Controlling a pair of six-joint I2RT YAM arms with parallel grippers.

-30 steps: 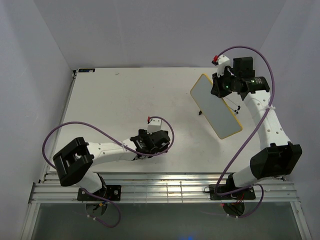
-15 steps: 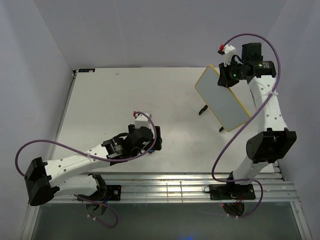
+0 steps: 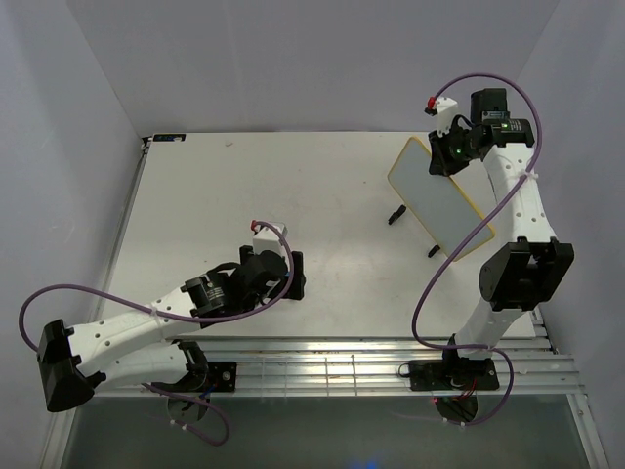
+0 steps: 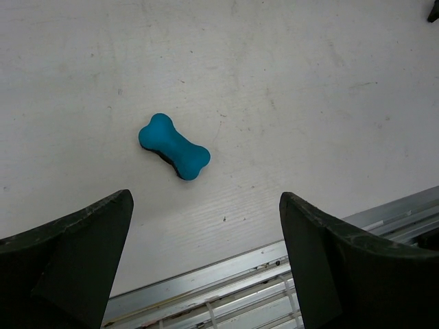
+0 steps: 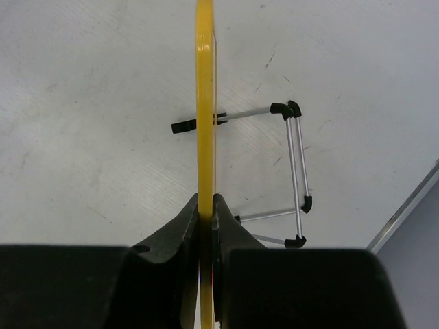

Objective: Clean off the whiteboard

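Observation:
The whiteboard (image 3: 437,200) stands tilted at the table's right side, and its white face shows no marks in the top view. My right gripper (image 3: 442,156) is shut on its upper yellow frame. From the right wrist the board shows edge-on as a yellow strip (image 5: 204,103) pinched between the right gripper (image 5: 205,202) fingers, with its wire stand (image 5: 296,157) behind. A teal bone-shaped eraser (image 4: 173,146) lies on the table ahead of my open left gripper (image 4: 206,199), untouched. In the top view the left gripper (image 3: 293,277) hides the eraser.
Metal rails (image 3: 322,362) run along the table's near edge and show just below the left fingers (image 4: 226,288). The stand's two black feet (image 3: 395,213) rest on the table. Walls close in the left, back and right sides.
The right arm has carried the whiteboard a little back and to the right. The left arm has drawn back to the left, its gripper still open.

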